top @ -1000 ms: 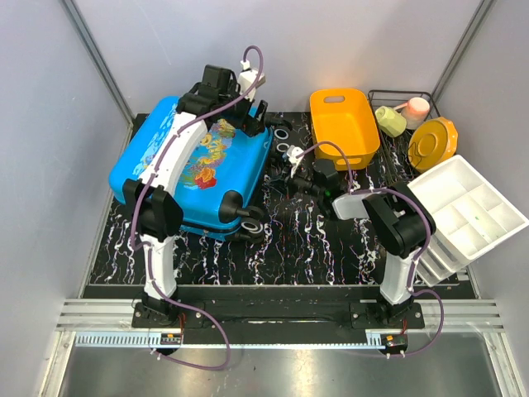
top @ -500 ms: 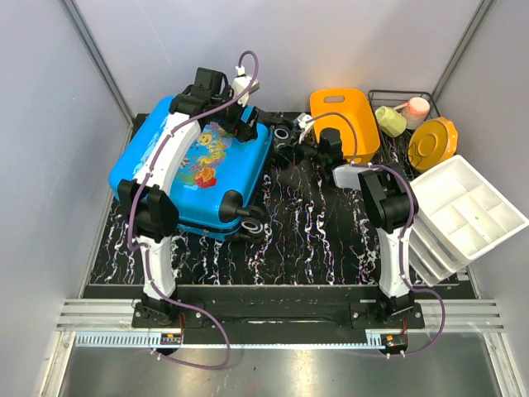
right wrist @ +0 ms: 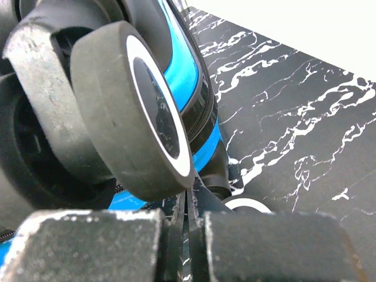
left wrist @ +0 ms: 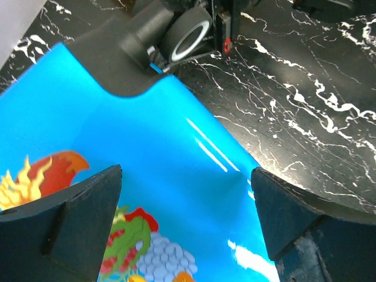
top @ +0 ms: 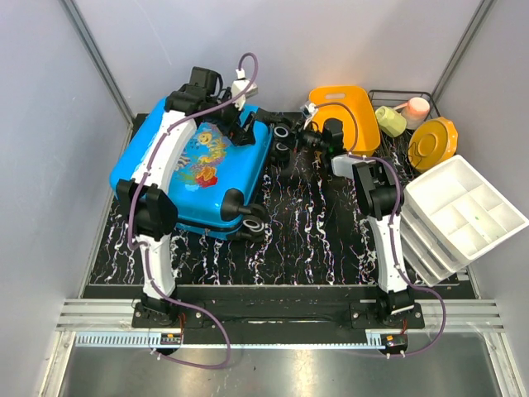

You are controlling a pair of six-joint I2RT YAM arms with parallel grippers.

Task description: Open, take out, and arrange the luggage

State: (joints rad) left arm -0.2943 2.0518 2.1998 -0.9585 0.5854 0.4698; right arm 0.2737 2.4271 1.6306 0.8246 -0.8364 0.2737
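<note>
Left pincer (left wrist: 185, 176): jaws spread wide with nothing between them, hanging over the far right corner of the lid.
Left fingers (left wrist: 64, 229): dark, one at each side of the wrist view. Cannot tell if they touch the shell.
Directly under left pincer: the luggage (top: 190, 165), a bright blue hard shell lying flat with the lid down and the fish print facing up.
Just beyond left pincer: a dark corner housing with a white-ringed corner wheel (left wrist: 191, 38).
Right pincer (right wrist: 188, 235): pads drawn together, only a sliver of gap showing. Cannot tell if anything thin is caught there.
Right pincer, placing: low beside the luggage's far right corner, well out from the base.
Just ahead of right pincer: a grey wheel (right wrist: 135, 111) with a white ring, very close. Blue shell and a dark zip band sit behind it.
Just right of right pincer: orange basket (top: 359, 116).
Farther right: wire rack (top: 399, 94) holding a green cup (top: 390, 121), a pink cup (top: 416, 109) and a yellow round dish (top: 432, 142).
Right and back toward the bases: white compartment tray (top: 467, 207).
Beneath both pincers: black marbled mat (top: 314, 231).
</note>
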